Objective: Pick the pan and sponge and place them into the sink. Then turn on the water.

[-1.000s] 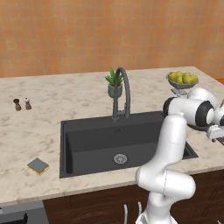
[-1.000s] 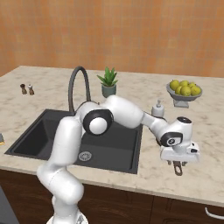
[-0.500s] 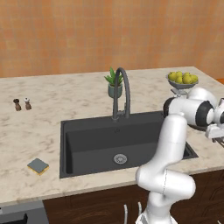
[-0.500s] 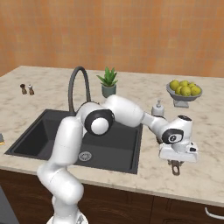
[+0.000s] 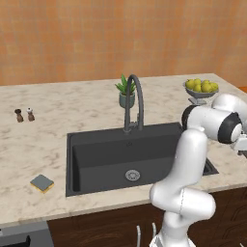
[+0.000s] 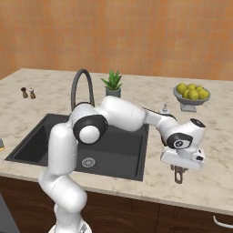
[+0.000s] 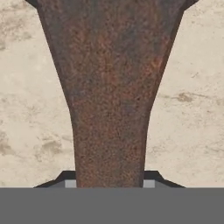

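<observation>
A simulated kitchen, read across the marble counter (image 5: 72, 116) with the sink (image 5: 96, 159) as the landmark. Far to the left of the sink, toward the wall, two small shakers (image 5: 24, 115) stand side by side. Nearer the front edge and just left of the sink's left rim, the sponge (image 5: 42, 183) lies flat on the counter, grey-blue face up with a strip of yellow showing at its side. The sink sits dark in the middle of the counter, its round silver drain (image 5: 132, 174) in the middle of the floor. Behind the sink's back rim rises the arched faucet (image 5: 133, 102), and just behind that stands a small potted plant (image 5: 126, 91).

The white arm reaches from the front of the sink out over the counter to the sink's right. There the gripper (image 6: 179, 172) hangs low above the counter, its fingers closed on the pan (image 7: 111, 83); in the hand view the rusty reddish-brown handle runs up between the two finger tips, which press against its sides, and widens toward the top edge, with bare marble on either side. In the right base view a short dark piece of it shows below the hand, right of the sink and near the counter's front edge. Further right of the sink, toward the wall, a bowl of lemons (image 6: 191, 93) stands on its foot.
</observation>
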